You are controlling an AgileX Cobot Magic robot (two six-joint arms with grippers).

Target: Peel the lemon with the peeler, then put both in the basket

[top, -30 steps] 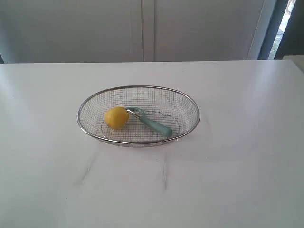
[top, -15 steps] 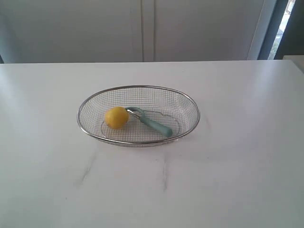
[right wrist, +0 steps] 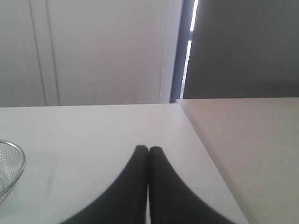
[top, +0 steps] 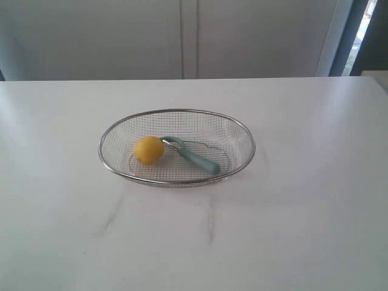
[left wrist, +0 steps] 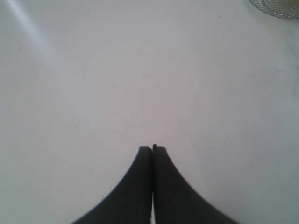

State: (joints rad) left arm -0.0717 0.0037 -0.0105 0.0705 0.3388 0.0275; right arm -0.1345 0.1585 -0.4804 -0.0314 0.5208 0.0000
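Jaws on both arms are pressed fully together with nothing between them: the left gripper (left wrist: 152, 148) hangs over a bare stretch of the white table (top: 303, 230), and the right gripper (right wrist: 148, 149) is over the same white top close to where it meets a beige surface (right wrist: 243, 149). Pale panelled doors (top: 182, 36) stand behind the table's far edge. The basket (top: 176, 111), a shallow oval of silver wire mesh with a thick metal rim, sits near the middle of the table in the exterior view. Only a sliver of its mesh shows at the edge of the left wrist view (left wrist: 280, 7) and of the right wrist view (right wrist: 9, 163), well apart from either gripper. Inside the basket lies the peeler (top: 197, 159), its teal handle slanting toward the near right part of the rim and its curved metal head pointing at the fruit. The lemon (top: 148, 150) rests on the mesh in the left half of the basket, just beside the peeler's head. Whether the two touch cannot be told.
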